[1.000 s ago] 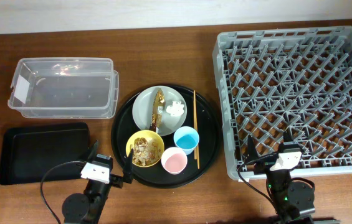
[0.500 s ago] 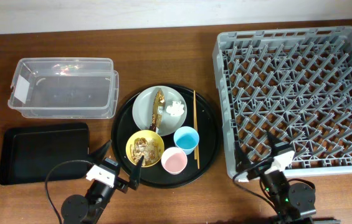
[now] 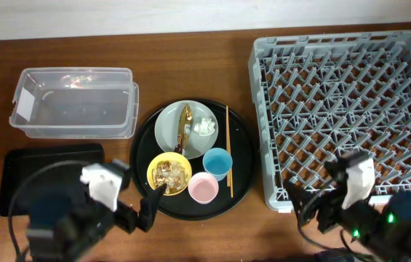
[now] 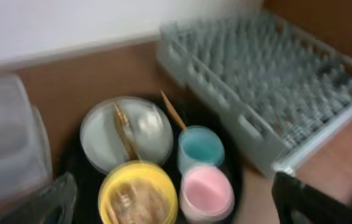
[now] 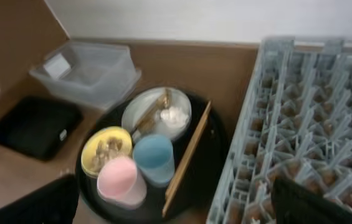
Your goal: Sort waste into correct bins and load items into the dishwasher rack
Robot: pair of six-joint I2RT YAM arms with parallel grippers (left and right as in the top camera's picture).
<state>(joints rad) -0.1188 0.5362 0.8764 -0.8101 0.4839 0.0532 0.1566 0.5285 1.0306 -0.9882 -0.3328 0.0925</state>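
The left end effector [image 4: 171, 183] is released and carries nothing. Its two fingers [image 4: 313, 199] stand wide apart at the bottom corners of the left wrist view. It hangs over the near left edge of the round black tray [image 3: 245, 156]. The yellow bowl [image 3: 169, 174], holding the brownish food scraps [image 3: 167, 172], lies just ahead of it. In the blurred overhead view one dark fingertip sits at the bowl's near rim, but whether it touches cannot be told.

The pink cup [image 3: 202, 188] is just beside the bowl on its right, and the blue cup [image 3: 217, 163] stands behind the pink one. Farther back lies the pale grey plate [image 3: 167, 127], with the golden-brown wrapper [image 3: 185, 127] and the white tissue [image 3: 205, 126] on it. The chopsticks [image 3: 228, 149] lie along the right part of the tray, just beside the blue cup.

The right end effector [image 5: 174, 183] is also released and empty, with its fingers [image 5: 38, 202] spread wide. It hangs near the front left corner of the rack [image 3: 343, 109], with the loaded tray ahead and to its left.

The clear tub [image 3: 74, 102] sits at the far left of the counter [image 3: 190, 65]. The shallow black tray [image 3: 23, 167] lies in front of the tub, beside the left arm.
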